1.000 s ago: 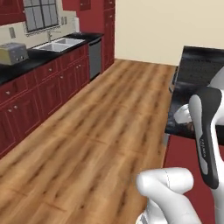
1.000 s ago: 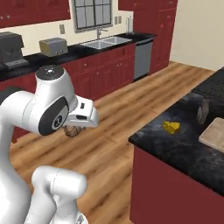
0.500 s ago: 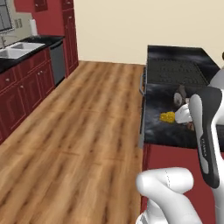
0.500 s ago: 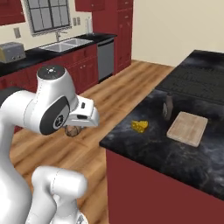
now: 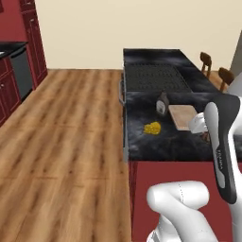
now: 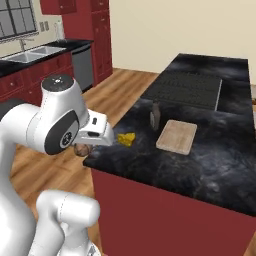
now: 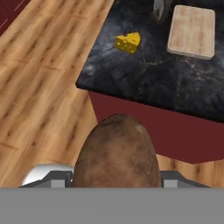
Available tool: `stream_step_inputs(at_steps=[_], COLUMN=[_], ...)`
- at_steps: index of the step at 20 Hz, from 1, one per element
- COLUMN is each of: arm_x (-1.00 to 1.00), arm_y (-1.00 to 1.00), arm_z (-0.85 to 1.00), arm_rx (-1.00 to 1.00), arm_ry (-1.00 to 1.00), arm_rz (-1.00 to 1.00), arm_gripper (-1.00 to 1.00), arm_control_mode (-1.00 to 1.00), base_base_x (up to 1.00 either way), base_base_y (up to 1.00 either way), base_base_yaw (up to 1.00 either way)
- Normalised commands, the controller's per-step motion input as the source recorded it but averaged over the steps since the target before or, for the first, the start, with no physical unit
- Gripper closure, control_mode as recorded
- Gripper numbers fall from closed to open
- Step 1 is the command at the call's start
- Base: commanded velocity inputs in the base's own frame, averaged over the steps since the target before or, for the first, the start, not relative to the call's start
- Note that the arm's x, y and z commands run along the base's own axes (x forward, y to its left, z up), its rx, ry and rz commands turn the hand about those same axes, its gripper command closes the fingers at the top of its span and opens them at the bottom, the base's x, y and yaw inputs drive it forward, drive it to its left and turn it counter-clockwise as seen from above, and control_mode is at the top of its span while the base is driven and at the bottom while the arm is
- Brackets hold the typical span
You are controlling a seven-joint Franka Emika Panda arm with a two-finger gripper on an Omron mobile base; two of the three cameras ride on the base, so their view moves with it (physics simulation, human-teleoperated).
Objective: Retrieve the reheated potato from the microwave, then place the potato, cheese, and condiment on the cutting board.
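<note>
The white arm (image 6: pixel 60 125) is filling the left of the frame, with a brown potato (image 6: pixel 81 149) showing just under its hand. On the dark counter (image 6: pixel 210 160) at centre, the cheese (image 6: pixel 126 139) is lying near the front left edge. The condiment (image 6: pixel 155 115) is standing upright beyond it, just beside the cutting board (image 6: pixel 177 136). A cooktop (image 6: pixel 185 87) is sitting further back. A sink (image 6: pixel 30 54) is showing at upper left.

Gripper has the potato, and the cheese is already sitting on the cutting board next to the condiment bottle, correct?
Not quite. The gripper does hold the potato, but the cheese lies on the bare dark counter, apart from the cutting board. The hand view shows this. The condiment bottle stands beside the board.
</note>
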Motion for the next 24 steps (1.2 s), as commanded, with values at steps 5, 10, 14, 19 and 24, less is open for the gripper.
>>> stream_step_inputs(at_steps=[5,10,14,19,24], arm_x=[0.00,0.00,0.00,0.00,0.00], arm_y=[0.00,0.00,0.00,0.00,0.00], arm_z=[0.00,0.00,0.00,0.00,0.00], arm_rx=[0.00,0.00,0.00,0.00,0.00], arm_ry=[0.00,0.00,0.00,0.00,0.00], arm_rz=[0.00,0.00,0.00,0.00,0.00], arm_gripper=[1.00,1.00,1.00,1.00,1.00], arm_control_mode=[1.00,1.00,1.00,1.00,1.00], base_base_x=[0.21,0.34,0.46,0.23,0.27], base_base_y=[-0.47,-0.49,-0.33,-0.33,-0.35], base_base_yaw=[-0.24,-0.21,-0.16,-0.08,-0.04])
